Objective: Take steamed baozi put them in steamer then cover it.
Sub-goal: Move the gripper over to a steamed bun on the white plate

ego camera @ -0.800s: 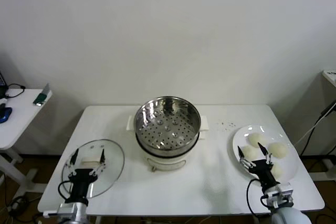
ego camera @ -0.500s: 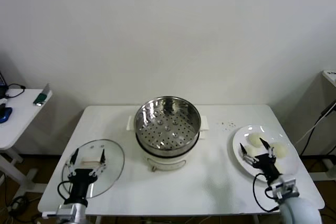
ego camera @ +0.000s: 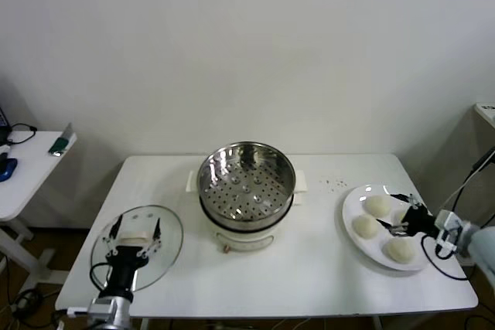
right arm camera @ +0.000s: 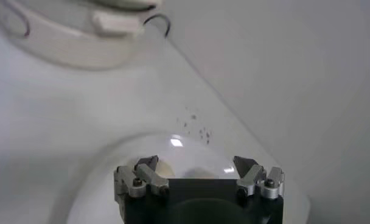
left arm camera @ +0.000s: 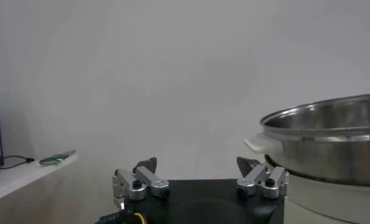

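White tabletop point(ego camera: 309, 268) carries everything. A low side table point(ego camera: 31, 168) with a small green object point(ego camera: 60, 143) stands off to the robot's left, and dark specks point(ego camera: 334, 184) dot the surface between the steamer and the plate. Nothing blocks the round shiny stainless-steel steamer point(ego camera: 247, 191) on its cream base at the centre; its perforated tray is bare. The round clear glass cover point(ego camera: 138, 246) with its white oblong handle lies flat near the front left, under the left gripper point(ego camera: 136, 229), whose claws are spread wide. On the right, a flat white plate point(ego camera: 349, 208) holds the cream-white steamed baozi point(ego camera: 378, 205), four showing. The right gripper point(ego camera: 401, 212), claws spread and empty, sits over the plate among them.
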You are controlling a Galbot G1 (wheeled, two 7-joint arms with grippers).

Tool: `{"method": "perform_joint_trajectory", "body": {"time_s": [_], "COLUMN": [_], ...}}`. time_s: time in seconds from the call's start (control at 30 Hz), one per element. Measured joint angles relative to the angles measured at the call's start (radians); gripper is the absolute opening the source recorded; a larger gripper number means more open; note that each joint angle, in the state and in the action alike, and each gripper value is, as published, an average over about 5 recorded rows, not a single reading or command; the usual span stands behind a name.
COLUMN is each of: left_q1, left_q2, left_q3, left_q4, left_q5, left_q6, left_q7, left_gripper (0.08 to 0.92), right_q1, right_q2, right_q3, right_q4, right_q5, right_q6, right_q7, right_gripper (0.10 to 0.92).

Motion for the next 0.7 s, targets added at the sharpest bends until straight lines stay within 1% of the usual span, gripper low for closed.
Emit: {"method": "perform_joint_trajectory", "body": {"time_s": [0.13,0.3,0.5,0.7], "left_q1": [-0.003,-0.007,-0.012,-0.021], "left_q2": [0.006,0.013,0.018,0.020], "left_q3": [-0.001,-0.010,-0.012,-0.016], "left_q4": [0.003,0.010,0.018,0.026], "left_q5": [0.001,0.000,0.002,0.006], "left_q6": [0.006,0.014,0.027,0.037], "left_q7": [0.000,-0.005,-0.007,-0.009], "left_gripper": [0.823,0.823,0.823,0.823], "right_q1": [0.202,0.452,0.684,0.821], "right_q2": [-0.024,-0.011,0.051,0.140], "right_q3": [-0.192,-0.447,-0.698,-0.854], "right_q4": [-0.099,-0.234,-0.393,-0.541], "right_q5": [-0.054,-0.102,-0.146,-0.183], "right_q6": [0.030,0.065,0.101,0.130], "right_q7": [-0.084,-0.152,-0.203,-0.228], "right_gripper": [0.823,0.823,0.823,0.823]}}
